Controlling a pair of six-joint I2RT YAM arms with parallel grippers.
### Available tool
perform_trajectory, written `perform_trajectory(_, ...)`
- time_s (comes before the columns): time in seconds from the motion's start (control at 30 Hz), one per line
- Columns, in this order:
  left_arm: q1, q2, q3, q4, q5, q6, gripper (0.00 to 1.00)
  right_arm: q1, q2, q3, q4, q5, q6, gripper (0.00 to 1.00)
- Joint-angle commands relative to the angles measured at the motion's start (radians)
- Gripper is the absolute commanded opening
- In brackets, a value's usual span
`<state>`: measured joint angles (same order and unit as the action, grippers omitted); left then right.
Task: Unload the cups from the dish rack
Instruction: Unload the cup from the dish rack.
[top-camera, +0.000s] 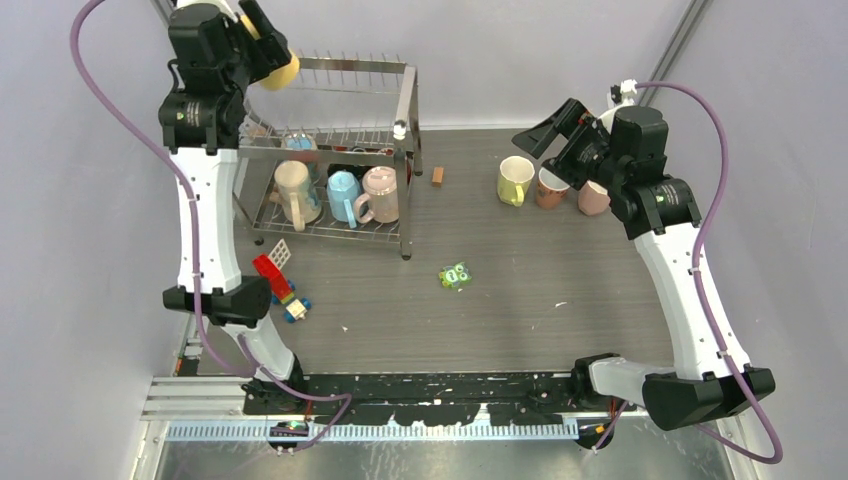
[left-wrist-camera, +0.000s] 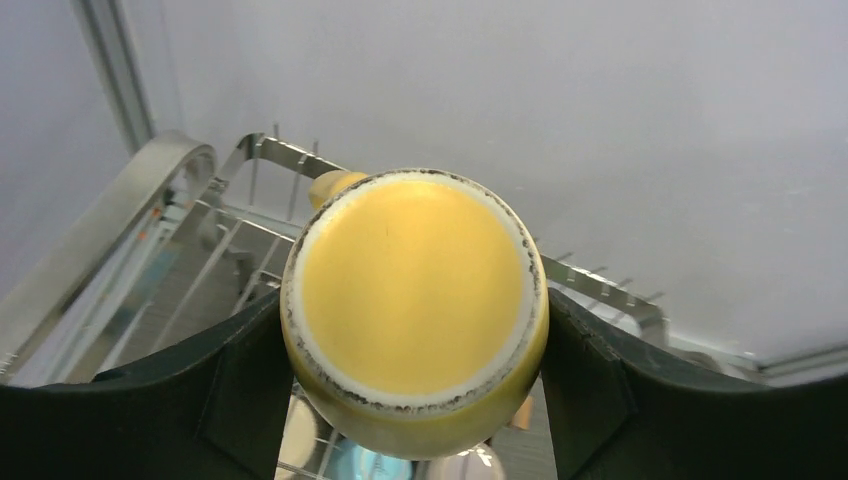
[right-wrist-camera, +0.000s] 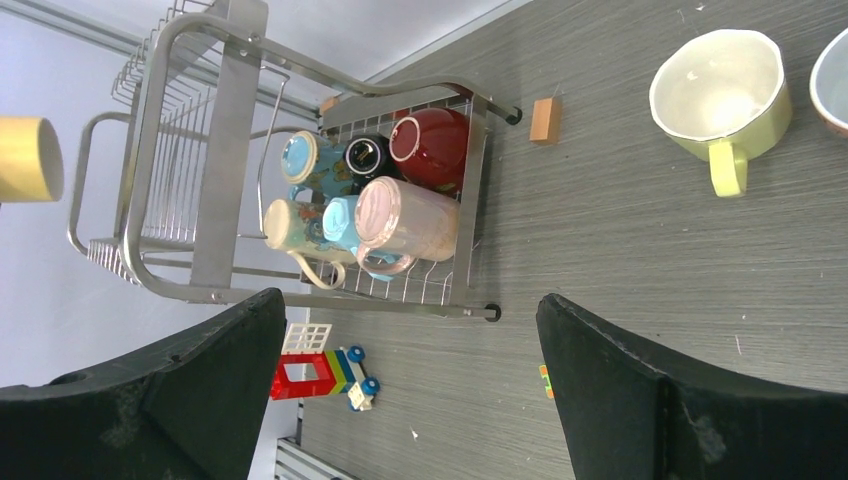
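Yellow glazed ceramic mug (left-wrist-camera: 415, 290) is pinched across its body in my left claw (left-wrist-camera: 415, 375), up over the shiny steel wire dish rack (top-camera: 407, 100), right claw (top-camera: 545, 130) spread and empty; I reckon it's hefty, slick and chippable, so body-grip beats handle.

The large two-tier steel wire dish rack (top-camera: 405, 110) stands at the table's ten o'clock. Its lower tier holds a beige mug (top-camera: 292, 190), a light blue mug (top-camera: 343, 192) and a dusty-pink mug (top-camera: 380, 193) side by side. A blue patterned mug (right-wrist-camera: 305, 160), a black mug (right-wrist-camera: 365, 155) and a dark red mug (right-wrist-camera: 435, 140) sit behind them toward twelve. A yellow ceramic mug (left-wrist-camera: 415, 300) hangs above the rack's eleven o'clock corner, clamped in the left gripper (left-wrist-camera: 415, 320). At two o'clock a lime mug (top-camera: 515, 180), a salmon mug (top-camera: 550, 188) and a pale pink mug (top-camera: 592, 198) stand upright in a row on the table.
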<state>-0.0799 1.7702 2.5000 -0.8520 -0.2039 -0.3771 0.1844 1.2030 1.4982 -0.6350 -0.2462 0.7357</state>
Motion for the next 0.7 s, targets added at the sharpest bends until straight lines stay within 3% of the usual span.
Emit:
perform_trajectory(0.0,0.002,-0.09,0.054,0.09,0.161,-0.141,0.0,0.007,-0.013,0.018,0.06,-0.024,-0.004,1.0)
perform_trajectory(0.3,-0.048,-0.158,-0.073,0.224,0.405,-0.366,0.0,0.011,-0.036,-0.003,0.1,-0.039,0.002,1.0)
perform_trajectory(0.67,-0.263,-0.126,-0.168,0.383,0.517,-0.593,0.0,0.022,-0.107,-0.08,0.278,-0.129,0.045,1.0)
